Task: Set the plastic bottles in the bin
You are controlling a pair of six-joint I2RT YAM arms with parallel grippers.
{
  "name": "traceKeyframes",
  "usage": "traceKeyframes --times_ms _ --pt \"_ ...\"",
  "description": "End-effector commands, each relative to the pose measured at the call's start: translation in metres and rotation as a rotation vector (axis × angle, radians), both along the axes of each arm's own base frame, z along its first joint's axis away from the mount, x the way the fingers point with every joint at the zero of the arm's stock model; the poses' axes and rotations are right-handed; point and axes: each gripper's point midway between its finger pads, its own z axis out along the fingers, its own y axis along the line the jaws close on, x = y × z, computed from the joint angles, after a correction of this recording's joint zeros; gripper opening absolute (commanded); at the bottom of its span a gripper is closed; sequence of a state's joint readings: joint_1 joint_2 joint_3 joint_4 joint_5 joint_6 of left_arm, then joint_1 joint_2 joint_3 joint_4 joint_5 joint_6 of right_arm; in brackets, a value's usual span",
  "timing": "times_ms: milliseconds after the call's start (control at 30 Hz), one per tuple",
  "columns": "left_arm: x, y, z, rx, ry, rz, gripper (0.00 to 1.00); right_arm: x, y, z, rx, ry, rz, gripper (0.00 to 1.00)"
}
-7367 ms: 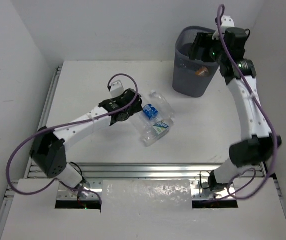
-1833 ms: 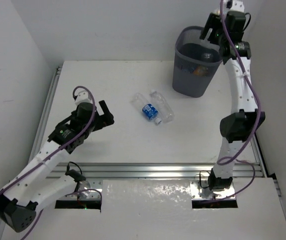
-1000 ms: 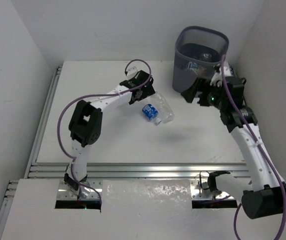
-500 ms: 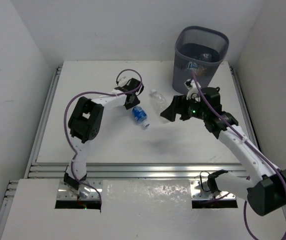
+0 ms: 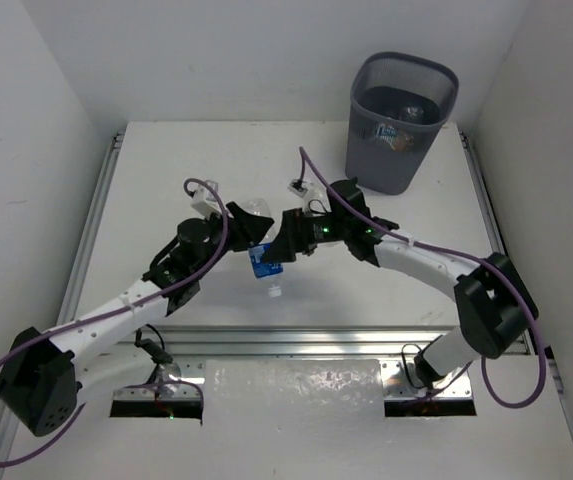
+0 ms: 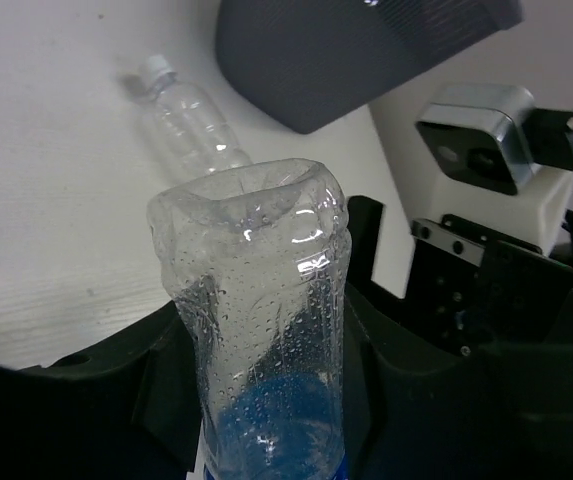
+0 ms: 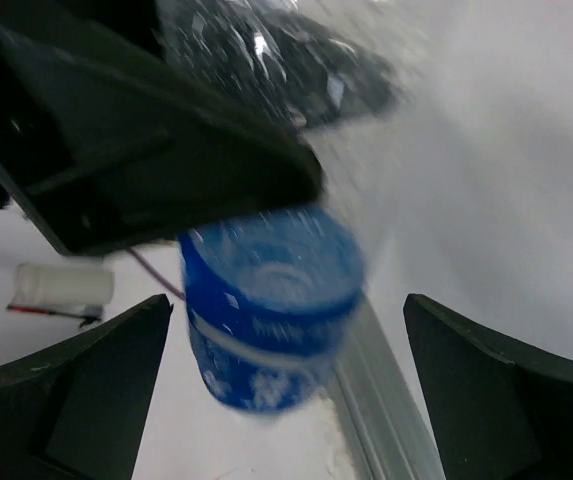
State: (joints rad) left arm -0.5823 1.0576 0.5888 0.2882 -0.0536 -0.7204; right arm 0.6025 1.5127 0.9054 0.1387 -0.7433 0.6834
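My left gripper (image 5: 249, 238) is shut on a clear plastic bottle with a blue label (image 5: 264, 262) and holds it off the table, cap pointing toward the near edge. In the left wrist view the bottle's dented base (image 6: 251, 260) sticks up between the gripper (image 6: 266, 340) jaws. My right gripper (image 5: 284, 245) stands open right beside it. The blue label (image 7: 271, 320) shows blurred between the wide-open right gripper (image 7: 288, 300) fingers. A second clear bottle (image 6: 191, 120) lies on the table toward the bin (image 6: 356, 50). The dark mesh bin (image 5: 386, 160) stands at the back right.
Several bottles (image 5: 398, 128) lie inside the bin. The right arm stretches low across the table's middle from the right side. White walls close in the table on the left, back and right. An aluminium rail (image 5: 296, 340) runs along the near edge.
The left gripper closed on the blue-labelled bottle and carried it up and toward the near side. The right arm swung down from the bin to meet it, still open.
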Motion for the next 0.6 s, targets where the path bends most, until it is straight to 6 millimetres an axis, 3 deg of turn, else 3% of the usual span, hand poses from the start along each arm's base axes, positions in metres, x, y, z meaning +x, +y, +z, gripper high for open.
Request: traceKeyframes --times_ms 0,67,133,167,233,267,300,333,367,400,433,467,500,533,567 --pt "-0.012 -0.013 0.059 -0.127 -0.191 -0.082 0.00 -0.011 0.034 0.047 0.174 -0.072 0.131 0.99" --pt "-0.013 -0.013 0.067 -0.122 -0.212 -0.091 0.00 -0.026 0.043 0.059 0.266 -0.058 0.203 0.99" --pt "-0.015 -0.015 0.072 -0.127 -0.221 -0.106 0.00 -0.030 0.047 0.067 0.319 -0.049 0.230 0.99" --pt "-0.015 -0.016 0.074 -0.128 -0.223 -0.111 0.02 -0.031 0.048 0.071 0.332 -0.053 0.241 0.85" --pt "-0.014 -0.014 0.078 -0.128 -0.229 -0.099 0.25 -0.028 0.049 0.072 0.320 -0.051 0.239 0.54" --pt "-0.012 -0.011 0.078 -0.114 -0.221 -0.079 0.61 -0.023 0.046 0.073 0.304 -0.058 0.221 0.02" --pt "-0.007 -0.005 0.073 -0.060 -0.166 -0.033 0.83 -0.011 0.043 0.062 0.238 -0.058 0.147 0.00" --pt "0.004 0.012 0.071 -0.013 -0.132 0.074 0.98 -0.004 0.035 0.071 0.214 -0.103 0.094 0.00" --pt "0.011 0.023 0.094 0.005 -0.137 0.145 0.99 0.010 0.027 0.074 0.175 -0.135 0.024 0.00" --pt "0.014 0.037 0.090 0.064 -0.093 0.216 1.00 0.030 0.011 0.059 0.059 -0.159 -0.099 0.00" --pt "0.012 0.073 0.062 0.209 0.030 0.371 1.00 0.041 0.000 0.062 0.015 -0.188 -0.165 0.00" --pt "0.008 0.095 0.061 0.258 0.074 0.470 1.00 0.062 -0.020 0.086 0.002 -0.251 -0.252 0.00" --pt "0.004 0.112 0.079 0.230 0.097 0.570 1.00 0.072 -0.039 0.081 -0.082 -0.249 -0.307 0.00" --pt "-0.013 0.144 0.067 0.336 0.155 0.692 1.00 0.095 -0.061 0.085 -0.146 -0.278 -0.423 0.00" --pt "-0.025 0.153 0.074 0.308 0.156 0.731 1.00 0.129 -0.090 0.111 -0.168 -0.318 -0.537 0.00"
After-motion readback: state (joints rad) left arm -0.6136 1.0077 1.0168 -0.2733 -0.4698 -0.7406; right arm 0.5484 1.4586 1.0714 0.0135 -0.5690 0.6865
